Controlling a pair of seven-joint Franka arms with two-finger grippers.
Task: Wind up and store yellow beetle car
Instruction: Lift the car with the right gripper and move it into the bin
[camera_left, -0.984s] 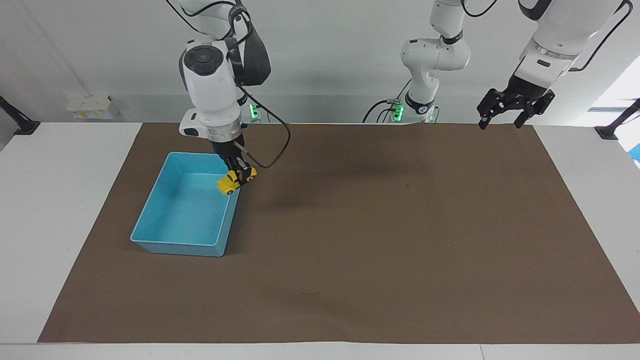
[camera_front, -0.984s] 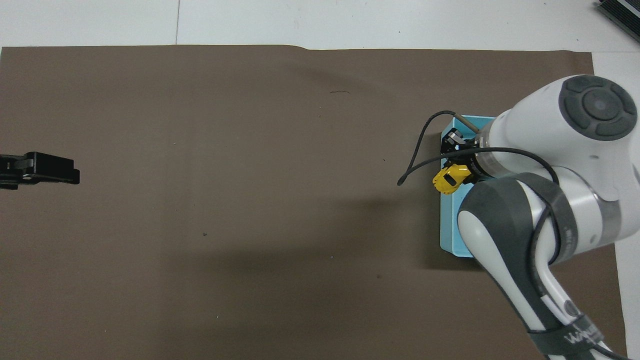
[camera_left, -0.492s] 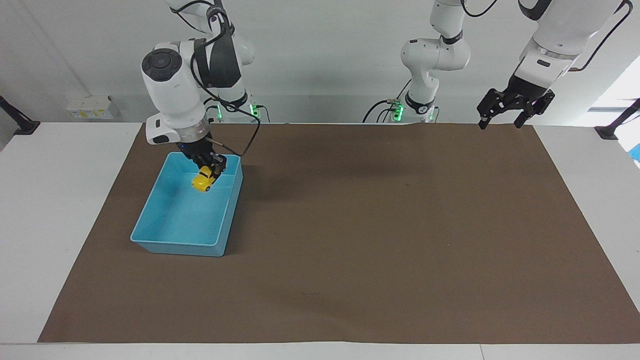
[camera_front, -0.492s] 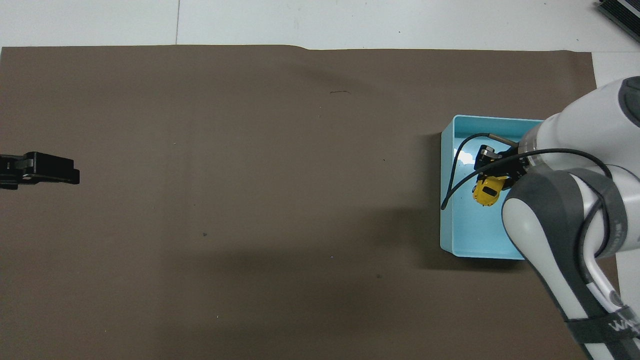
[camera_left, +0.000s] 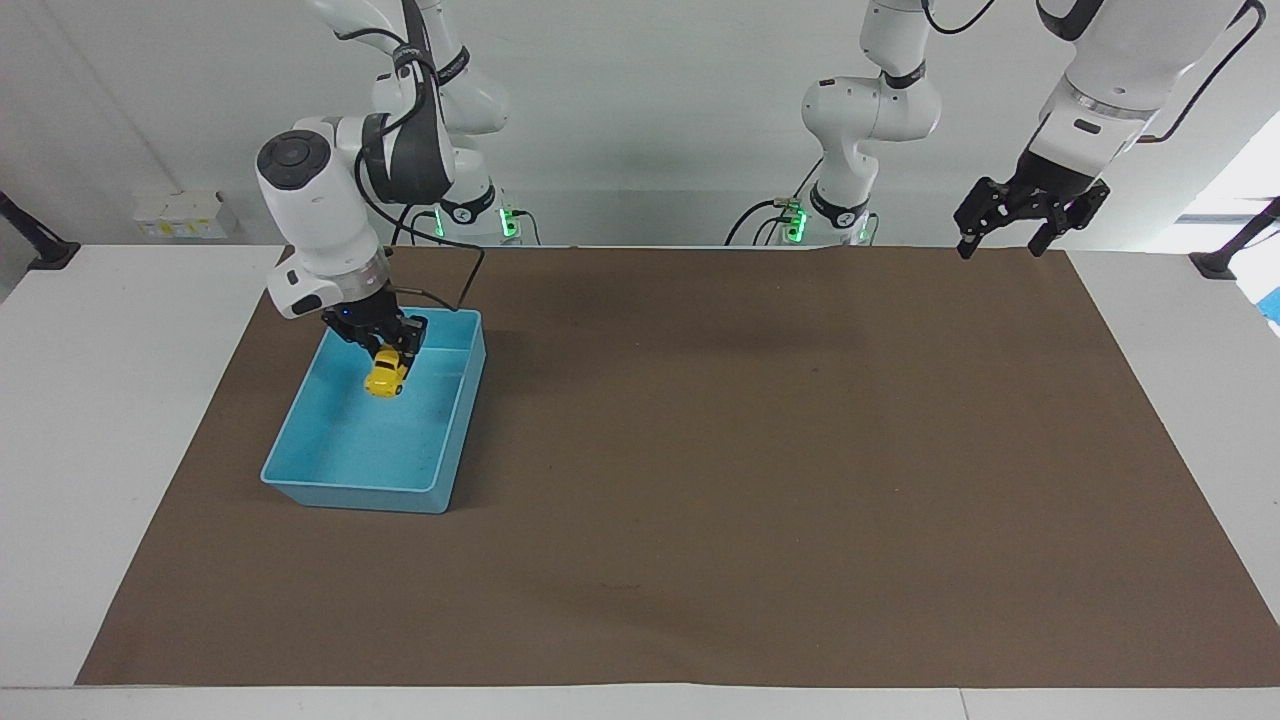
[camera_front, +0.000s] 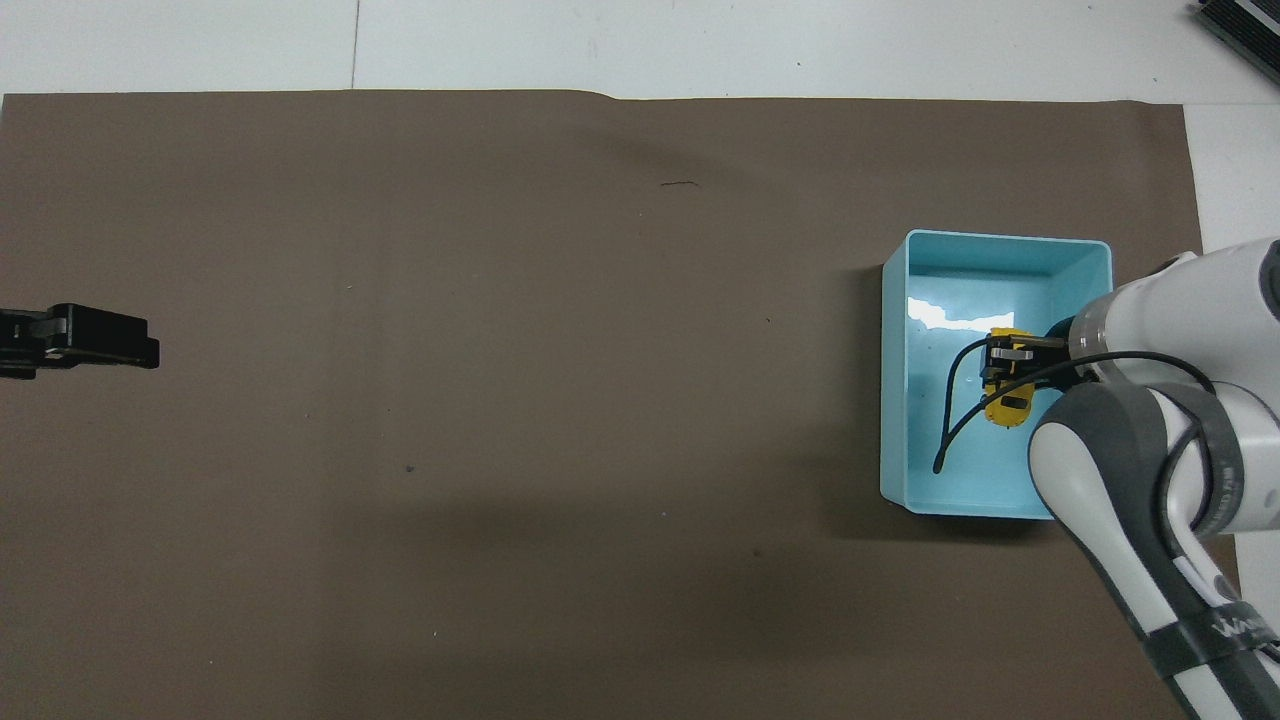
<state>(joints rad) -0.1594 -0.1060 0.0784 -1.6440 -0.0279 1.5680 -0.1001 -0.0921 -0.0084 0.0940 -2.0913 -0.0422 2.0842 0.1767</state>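
Storing is the step in hand. In the facing view, at the upper left of the frame, the right gripper (camera_left: 385, 345) hangs inside the outline of the light-blue rectangular plastic bin (camera_left: 300, 478), its fingers clamped on the tiny bright yellow beetle-shaped toy car (camera_left: 384, 377), which points nose-down over the part of the bin floor nearer to the robots. Whether the wheels touch the floor I cannot tell. At the upper right of the frame the left gripper (camera_left: 1003, 236) waits in the air over the edge of the brown paper mat (camera_left: 700, 480), fingers spread and holding nothing.

In the overhead view the same car (camera_front: 1008, 400) shows at the right of the frame, inside the bin (camera_front: 895, 400), with the right gripper (camera_front: 1005, 360) over it and a black cable drooping into the bin beside it. The left gripper (camera_front: 90, 340) shows as a dark shape at the left edge, over bare mat.

By my judgement the next move calls for a descent, a clean parting of the fingers so the car settles on its wheels, then a straight lift clear of the bin walls without the cable snagging.
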